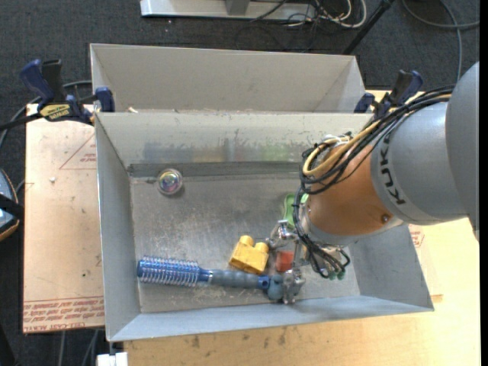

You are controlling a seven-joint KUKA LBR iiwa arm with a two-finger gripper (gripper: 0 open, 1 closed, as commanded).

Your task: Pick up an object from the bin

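Note:
My gripper (288, 280) is low in the bin's front right part, right at the handle end of a blue hairbrush (183, 272) that lies along the front wall with its bristle head to the left. A yellow blocky toy (250, 256) sits just left of the gripper, touching or nearly touching the brush handle. A small red-orange thing (284, 261) shows close against the gripper; I cannot tell whether it is held. A bit of green (293, 203) peeks out behind the arm.
A shiny round silver-and-purple thing (169, 181) lies alone at the back left of the bin floor. The arm with its orange cover and cables hangs over the right side of the bin.

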